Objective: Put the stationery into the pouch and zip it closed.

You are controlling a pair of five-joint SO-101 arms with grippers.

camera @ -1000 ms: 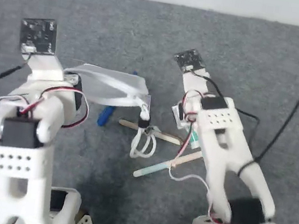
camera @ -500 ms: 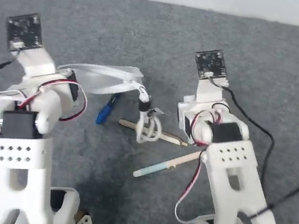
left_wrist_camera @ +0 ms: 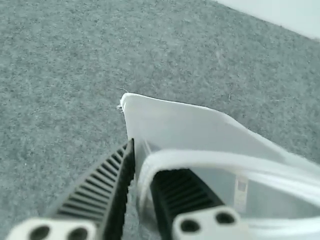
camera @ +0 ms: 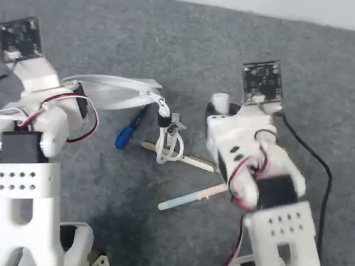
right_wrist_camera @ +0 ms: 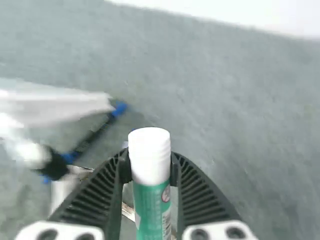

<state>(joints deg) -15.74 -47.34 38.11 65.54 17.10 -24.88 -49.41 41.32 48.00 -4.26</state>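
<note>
A translucent white pouch [camera: 118, 92] is held off the grey carpet by its edge, with my left gripper [left_wrist_camera: 137, 152] shut on that edge [left_wrist_camera: 200, 127]. Its zip cord [camera: 170, 143] dangles at the far end, looped on the carpet. My right gripper [right_wrist_camera: 148, 164] is shut on a green glue stick with a white cap [right_wrist_camera: 148, 147], which stands upright; in the high view the cap [camera: 220, 103] shows to the right of the pouch's end. A blue pen [camera: 128, 129] lies below the pouch. Beside it lie a wooden stick [camera: 184, 157] and a pale green stick [camera: 188, 199].
Grey carpet covers the whole table up to a pale wall at the far edge. Both arm bases stand at the near edge. A black cable [camera: 309, 154] trails right of the right arm. Open carpet lies beyond the pouch.
The right arm has lifted the glue stick off the carpet and swung it up. The left arm shifted slightly left, and the pouch's cord end moved with it.
</note>
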